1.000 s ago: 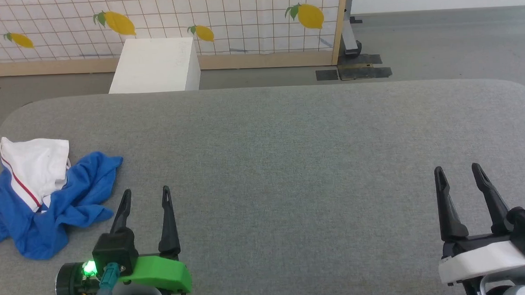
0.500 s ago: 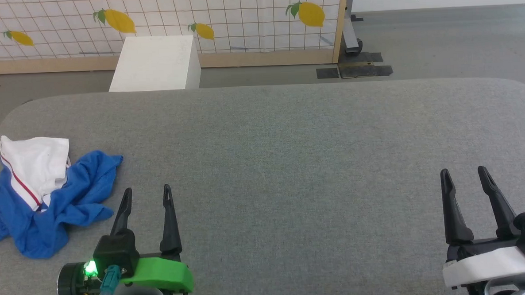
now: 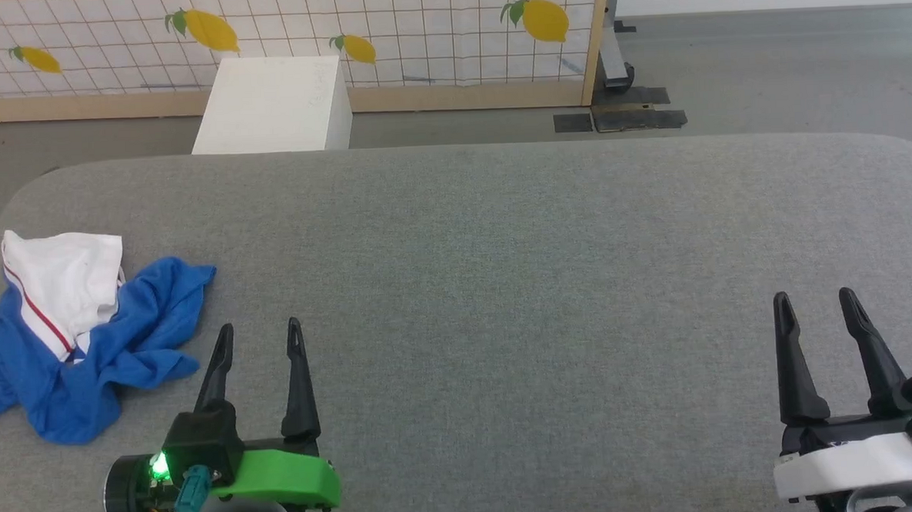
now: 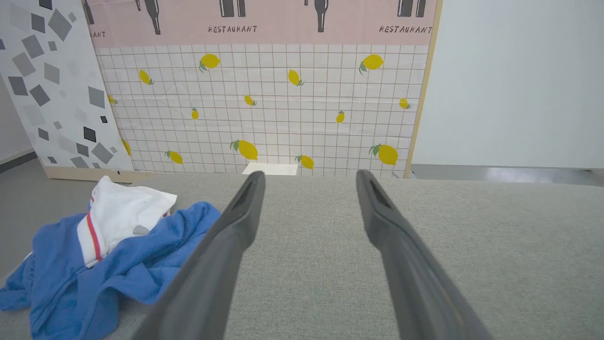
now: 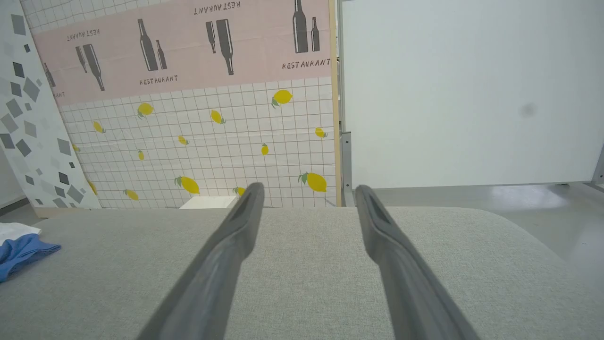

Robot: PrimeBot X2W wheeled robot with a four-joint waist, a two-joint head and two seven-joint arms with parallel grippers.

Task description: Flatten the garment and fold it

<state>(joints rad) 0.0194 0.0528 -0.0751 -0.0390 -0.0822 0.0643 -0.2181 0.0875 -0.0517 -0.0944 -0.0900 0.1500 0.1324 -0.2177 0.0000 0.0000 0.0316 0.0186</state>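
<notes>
Both grippers are being held open and empty over the grey fabric-covered table (image 3: 501,231) with rounded corners. The left gripper (image 3: 260,326), with a green housing, is being held at the front left, and the right gripper (image 3: 812,295), with a white housing, well apart at the front right, its body being cut off by the frame. The garment (image 3: 121,332), a crumpled royal-blue jersey T-shirt with a white sleeve and a thin red stripe, is being shown heaped at the table's left end, just beside the left gripper's fingers; they are not touching. Its left side is being clipped by the picture's edge, and much is being hidden in its own folds. Behind, a white box (image 3: 272,102) is being partly hidden by the table's far edge, before a lemon-printed tiled panel (image 3: 415,27).
</notes>
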